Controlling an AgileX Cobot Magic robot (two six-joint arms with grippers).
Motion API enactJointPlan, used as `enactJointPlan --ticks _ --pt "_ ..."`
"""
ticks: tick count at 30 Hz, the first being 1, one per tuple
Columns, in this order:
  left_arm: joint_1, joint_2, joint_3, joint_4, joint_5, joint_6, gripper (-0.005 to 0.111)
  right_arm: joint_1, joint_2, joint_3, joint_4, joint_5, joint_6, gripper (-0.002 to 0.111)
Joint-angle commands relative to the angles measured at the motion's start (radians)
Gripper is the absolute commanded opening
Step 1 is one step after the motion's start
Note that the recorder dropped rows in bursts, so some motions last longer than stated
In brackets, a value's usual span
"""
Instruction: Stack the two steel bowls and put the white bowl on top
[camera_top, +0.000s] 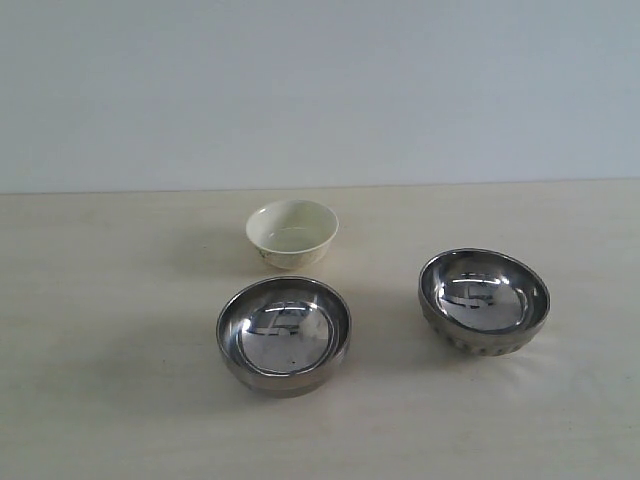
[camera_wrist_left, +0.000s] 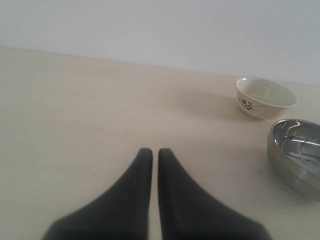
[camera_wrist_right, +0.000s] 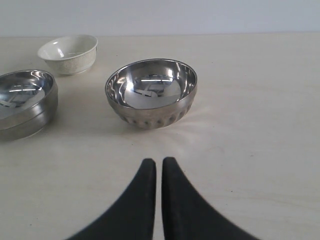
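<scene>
The plain bowl (camera_top: 284, 335) and the ribbed bowl (camera_top: 484, 300), both steel, stand upright and apart. The plain one is near the middle, and the ribbed one is to its right and slightly farther back. The white bowl (camera_top: 292, 233) sits upright just beyond the plain bowl, close but not touching. Nothing is stacked yet, so the step in hand looks to be lifting one steel bowl into the other.

The right gripper (camera_wrist_right: 155, 162) has its fingers together with only a thin slit between them, and it holds nothing. It points at the ribbed bowl from the near side, with bare surface between. The left gripper (camera_wrist_left: 151, 152) is likewise closed and empty, well to the left of the bowls. Neither arm shows in the exterior view.

To do this well, the right gripper should spread its fingers first. It can then take the ribbed bowl's near rim with one finger inside and one outside. Polished steel is probably slippery, so the pinch should be firm and the bowl kept level. It should clear the plain bowl's rim and be centred before release. The two look alike in width, so it may ride high rather than nest deep.

The table (camera_top: 100, 400) is pale cream, flat and matt. A plain grey-blue wall (camera_top: 320, 90) rises behind its far edge.
</scene>
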Motion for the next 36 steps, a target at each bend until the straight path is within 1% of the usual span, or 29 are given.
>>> enactJointPlan --ticks 1,4,6,8,9,25,32,36 --pt "0.003 -0.004 0.004 -0.003 0.001 0.004 0.004 -0.003 -0.006 0.000 0.023 -0.008 0.076 0.000" --pt "0.003 -0.004 0.004 -0.003 0.001 0.004 0.004 -0.003 -0.006 0.000 0.115 -0.011 0.253 0.000" --pt "0.003 -0.004 0.004 -0.003 0.001 0.004 0.004 -0.003 -0.006 0.000 0.218 -0.011 0.406 0.000" --pt "0.003 -0.004 0.004 -0.003 0.001 0.004 0.004 -0.003 -0.006 0.000 0.290 -0.011 0.517 0.000" --pt "0.003 -0.004 0.004 -0.003 0.001 0.004 0.004 -0.003 -0.006 0.000 0.305 -0.011 0.537 0.000" --pt "0.003 -0.004 0.004 -0.003 0.001 0.004 0.004 -0.003 -0.006 0.000 0.314 -0.024 0.543 0.000" --pt "0.003 -0.004 0.004 -0.003 0.001 0.004 0.004 -0.003 -0.006 0.000 0.314 -0.202 0.539 0.000" --pt "0.003 -0.004 0.004 -0.003 0.001 0.004 0.004 -0.003 -0.006 0.000 0.314 -0.362 0.446 0.000"
